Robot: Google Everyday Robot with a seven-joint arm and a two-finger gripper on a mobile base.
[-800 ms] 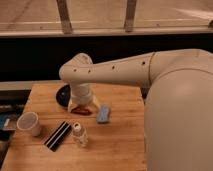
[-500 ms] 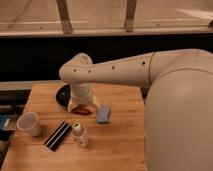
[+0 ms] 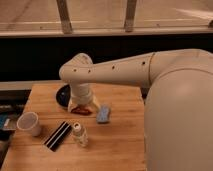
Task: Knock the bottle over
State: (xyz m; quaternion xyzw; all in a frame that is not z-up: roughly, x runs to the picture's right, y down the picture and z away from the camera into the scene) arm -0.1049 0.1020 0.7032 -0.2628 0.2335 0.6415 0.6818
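Note:
The bottle is small, pale and translucent with a white rounded cap. It stands upright on the wooden table, near the front middle. My gripper hangs from the white arm just behind the bottle, well above the table, with something reddish lying below it. A white cup stands to the left of the bottle.
A black bar with white stripes lies between the cup and the bottle. A light blue flat object lies right of the gripper. A dark round dish sits behind the arm. My large white arm body fills the right side.

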